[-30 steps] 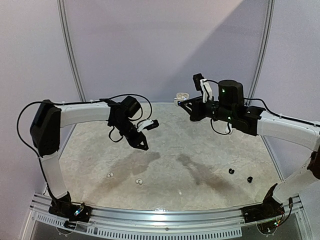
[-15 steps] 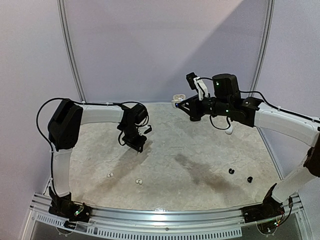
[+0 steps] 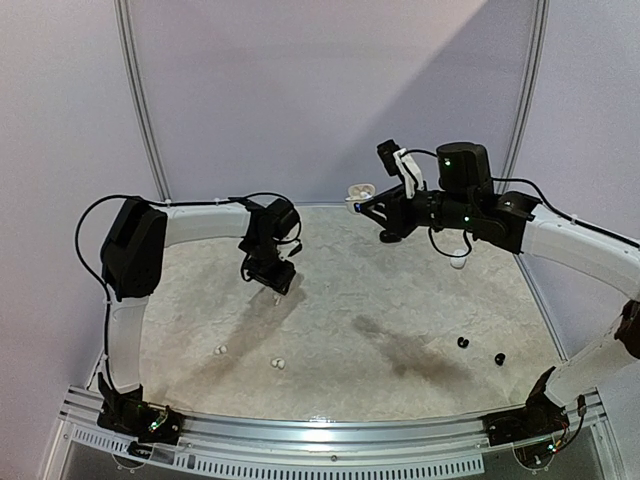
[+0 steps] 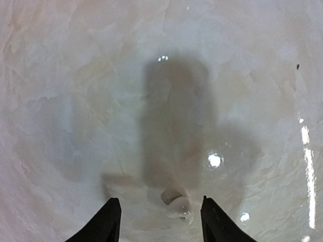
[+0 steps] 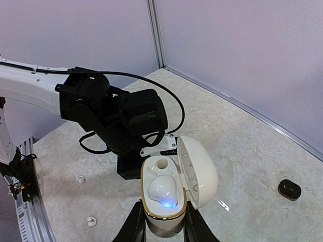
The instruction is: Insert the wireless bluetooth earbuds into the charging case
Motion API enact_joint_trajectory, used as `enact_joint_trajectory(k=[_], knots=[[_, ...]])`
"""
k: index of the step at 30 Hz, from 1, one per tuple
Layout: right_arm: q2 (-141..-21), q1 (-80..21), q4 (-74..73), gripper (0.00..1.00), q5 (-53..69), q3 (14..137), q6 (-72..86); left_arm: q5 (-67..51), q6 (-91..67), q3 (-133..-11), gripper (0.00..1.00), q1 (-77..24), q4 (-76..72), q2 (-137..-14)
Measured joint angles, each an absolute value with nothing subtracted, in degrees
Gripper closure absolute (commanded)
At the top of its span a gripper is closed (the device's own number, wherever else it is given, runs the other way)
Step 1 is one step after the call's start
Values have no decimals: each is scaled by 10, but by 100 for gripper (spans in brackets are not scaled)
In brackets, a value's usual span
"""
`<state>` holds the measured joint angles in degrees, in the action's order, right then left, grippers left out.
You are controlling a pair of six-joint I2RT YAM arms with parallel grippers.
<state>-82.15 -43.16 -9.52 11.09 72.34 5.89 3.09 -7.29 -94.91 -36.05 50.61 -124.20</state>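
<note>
White bud [image 4: 176, 205] lies on the tabletop [image 4: 75, 75], between the fingers [image 4: 110, 223] of the left gripper [image 4: 160, 224] and closer to the right-hand one, touching neither. Left gripper open, jaws spread, tips pointing down just above the surface, its shadow falling across the bud. Second bud [image 5: 163, 190] sits in the near socket of the white case [image 5: 157, 214], a blue light glowing at its lower end. The far socket [image 5: 161, 164] is bare. Lid [image 5: 201, 171] hinged open, standing off to one side. Right gripper [image 5: 164, 231] closed on the case's lower body, one finger on each side, holding it upright in the air over the far side of the tabletop, well apart from the left gripper. Two white buds [image 3: 220, 350] [image 3: 278, 363] lie loose at the near left, apart from each other, nearer the arm bases than the left gripper is. Two black buds [image 3: 462, 342] [image 3: 498, 358] lie at the near right, close together. Small white speck [image 3: 457, 263] under the right arm, too small to tell what it is. Black pebble [image 5: 289, 189] rests on the tabletop by the far wall.
</note>
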Motion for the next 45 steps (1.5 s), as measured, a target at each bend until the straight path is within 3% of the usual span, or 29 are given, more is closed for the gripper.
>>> enact_joint_trajectory(k=[6, 15, 23, 35, 45], knots=[[-804, -432, -101, 99, 111, 715, 51, 36, -60, -966, 48, -363, 507, -1242], [-792, -432, -115, 99, 112, 715, 46, 40, -102, -966, 65, -364, 521, -1243], [-791, -432, -124, 99, 112, 713, 53, 32, -115, -966, 60, -364, 522, -1263], [-783, -432, -129, 98, 112, 708, 63, 20, -126, -959, 60, -365, 523, -1264], [-783, -432, -130, 98, 112, 707, 64, 22, -136, -932, 71, -366, 524, -1251]])
